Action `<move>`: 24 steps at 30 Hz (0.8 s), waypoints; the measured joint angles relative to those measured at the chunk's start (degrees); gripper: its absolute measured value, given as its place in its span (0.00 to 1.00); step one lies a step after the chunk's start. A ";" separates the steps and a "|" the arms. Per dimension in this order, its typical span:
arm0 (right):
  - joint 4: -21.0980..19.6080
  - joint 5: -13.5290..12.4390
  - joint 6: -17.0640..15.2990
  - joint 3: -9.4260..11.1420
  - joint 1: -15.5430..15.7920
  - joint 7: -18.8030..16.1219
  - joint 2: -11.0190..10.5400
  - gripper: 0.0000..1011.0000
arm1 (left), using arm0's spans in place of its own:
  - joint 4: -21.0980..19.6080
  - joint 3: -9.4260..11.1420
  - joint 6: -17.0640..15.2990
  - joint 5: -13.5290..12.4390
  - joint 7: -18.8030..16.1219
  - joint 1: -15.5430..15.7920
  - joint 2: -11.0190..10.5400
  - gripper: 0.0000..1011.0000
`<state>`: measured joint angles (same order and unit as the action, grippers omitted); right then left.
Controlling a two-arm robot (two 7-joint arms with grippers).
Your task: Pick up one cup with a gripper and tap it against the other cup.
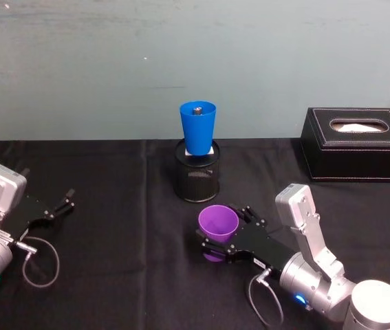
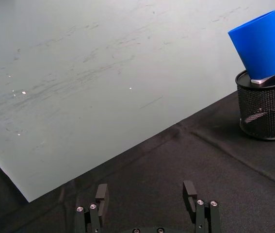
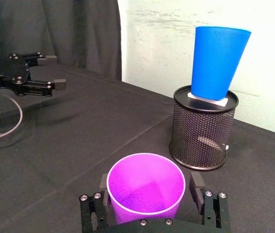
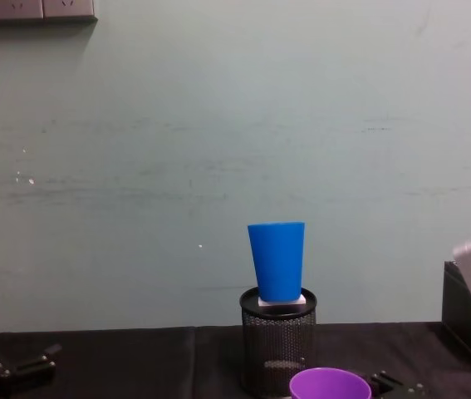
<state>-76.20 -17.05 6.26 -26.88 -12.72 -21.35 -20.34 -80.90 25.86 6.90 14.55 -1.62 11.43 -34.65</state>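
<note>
Our black right gripper (image 1: 223,234) reaches forward, fingers (image 3: 196,183) spread wide, silver-grey wrist (image 1: 303,223) angled up behind them. Our black left gripper (image 1: 69,199) rests idle, fingers (image 2: 189,191) likewise apart.

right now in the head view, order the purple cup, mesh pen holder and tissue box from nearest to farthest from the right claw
1. purple cup: right at the right claw, near the table's front.
2. mesh pen holder: farther back and slightly left, with the blue cup standing on it.
3. tissue box: at the back on the right side.
</note>
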 joint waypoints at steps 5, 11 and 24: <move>0.55 0.48 0.56 0.52 0.00 -0.45 0.72 0.99 | 0.00 0.00 0.00 0.00 0.00 0.00 0.00 0.99; 0.81 1.13 1.10 1.12 0.25 -0.41 1.35 0.99 | 0.00 0.00 0.00 0.00 0.00 0.00 0.00 0.99; 0.81 1.03 1.05 0.99 0.22 -0.41 1.23 0.95 | 0.00 0.00 0.00 0.00 0.00 0.00 0.00 0.99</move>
<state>-75.39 -16.02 7.30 -25.89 -12.50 -21.77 -19.11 -80.90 25.86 6.90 14.55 -1.62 11.43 -34.65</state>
